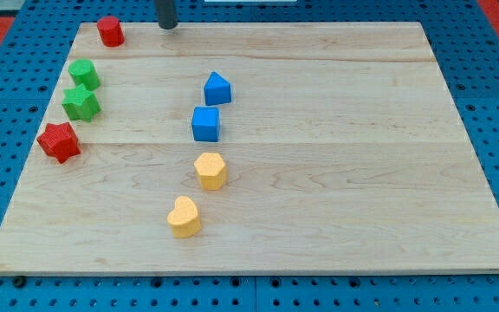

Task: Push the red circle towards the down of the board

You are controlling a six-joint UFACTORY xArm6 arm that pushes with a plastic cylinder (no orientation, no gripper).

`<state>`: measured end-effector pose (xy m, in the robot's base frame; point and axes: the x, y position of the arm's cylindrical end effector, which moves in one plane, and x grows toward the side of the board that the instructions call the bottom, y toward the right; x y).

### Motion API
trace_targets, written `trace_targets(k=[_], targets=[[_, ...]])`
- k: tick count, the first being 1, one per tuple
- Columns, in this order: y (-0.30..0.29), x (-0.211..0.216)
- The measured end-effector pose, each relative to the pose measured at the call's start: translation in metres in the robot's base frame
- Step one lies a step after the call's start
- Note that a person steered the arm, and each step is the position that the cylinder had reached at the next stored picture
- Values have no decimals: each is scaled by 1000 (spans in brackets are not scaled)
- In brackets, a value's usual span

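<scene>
Camera view, two red blocks [110, 31], two green [83, 74], two blue [217, 88], two yellow [210, 170]

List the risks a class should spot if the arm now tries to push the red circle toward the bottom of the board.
1. My tip stands to the view's right of the red circle, not above it; a push from here would likely send it left, off the board's edge.
2. The green circle, green star and red star sit directly below the red circle, so a straight downward push may collide with them.
</scene>
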<state>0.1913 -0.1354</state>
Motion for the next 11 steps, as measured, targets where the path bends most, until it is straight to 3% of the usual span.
trace_targets(k=[2, 6, 8, 11], targets=[[-69, 1], [-102, 0], [-151, 1], [-113, 37]])
